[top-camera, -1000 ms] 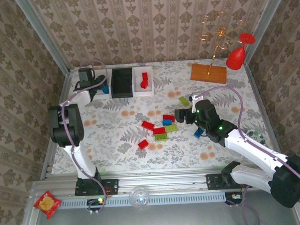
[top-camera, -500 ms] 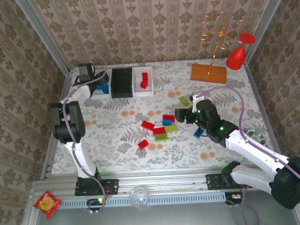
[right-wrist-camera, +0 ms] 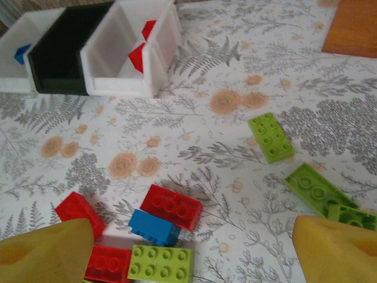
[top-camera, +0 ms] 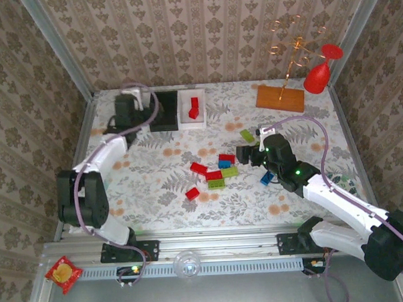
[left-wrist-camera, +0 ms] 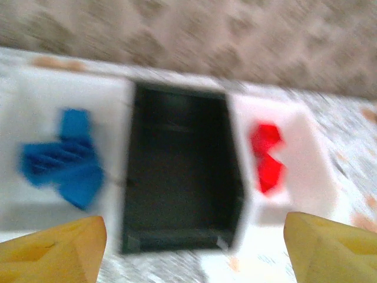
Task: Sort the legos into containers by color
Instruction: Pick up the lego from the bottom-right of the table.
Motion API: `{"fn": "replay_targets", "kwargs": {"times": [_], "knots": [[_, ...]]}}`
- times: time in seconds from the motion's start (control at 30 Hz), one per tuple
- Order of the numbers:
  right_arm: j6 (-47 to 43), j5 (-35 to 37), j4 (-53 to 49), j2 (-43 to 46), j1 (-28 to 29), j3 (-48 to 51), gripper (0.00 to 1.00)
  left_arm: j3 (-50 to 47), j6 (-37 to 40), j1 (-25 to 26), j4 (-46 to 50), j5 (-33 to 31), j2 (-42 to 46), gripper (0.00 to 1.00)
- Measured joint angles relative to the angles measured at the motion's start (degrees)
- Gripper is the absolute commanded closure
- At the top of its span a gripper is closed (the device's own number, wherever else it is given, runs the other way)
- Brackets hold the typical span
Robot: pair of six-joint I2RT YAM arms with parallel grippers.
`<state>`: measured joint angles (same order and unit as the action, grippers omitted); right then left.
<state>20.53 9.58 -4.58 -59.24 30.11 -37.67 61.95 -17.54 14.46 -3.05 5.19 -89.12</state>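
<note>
Left wrist view: my left tool point(left-wrist-camera: 191, 239) has just spread wide and empty, blue legos point(left-wrist-camera: 62, 168) lying in the white container point(left-wrist-camera: 29, 100) ahead-left, so I judge that drop done.

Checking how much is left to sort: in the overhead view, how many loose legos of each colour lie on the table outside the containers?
Red legos: 4
Blue legos: 2
Lime green legos: 3
Total: 9
The right wrist view shows further green legos nearby.
</note>
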Motion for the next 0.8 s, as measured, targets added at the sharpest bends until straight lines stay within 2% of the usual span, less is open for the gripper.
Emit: {"fn": "replay_targets", "kwargs": {"times": [0.1,0.17,0.3,0.5,0.8], "knots": [[-0.2,-0.1,-1.9,-0.4,-0.5,0.0,0.13,-6.6,0.4,8.1,-0.7,1.2,3.1,0.21],[-0.1,-0.6,-3.4,-1.9,-0.6,-0.3,0.14,-10.1,0.4,10.9,-1.1,2.1,4.2,0.21],[1.7,-0.6,-8.3,-6.3,-0.5,-1.6,0.16,-13.6,0.3,13.2,-1.3,2.5,4.5,0.21],[8.2,3.8,-15.7,-6.6,-0.5,-0.4,0.16,-16.2,0.0,17.4,-2.6,2.8,5.7,0.21],[16.5,7.0,-18.0,-8.5,0.1,4.7,0.19,-17.2,-0.3,17.5,-4.5,3.2,6.5,0.21]]}}
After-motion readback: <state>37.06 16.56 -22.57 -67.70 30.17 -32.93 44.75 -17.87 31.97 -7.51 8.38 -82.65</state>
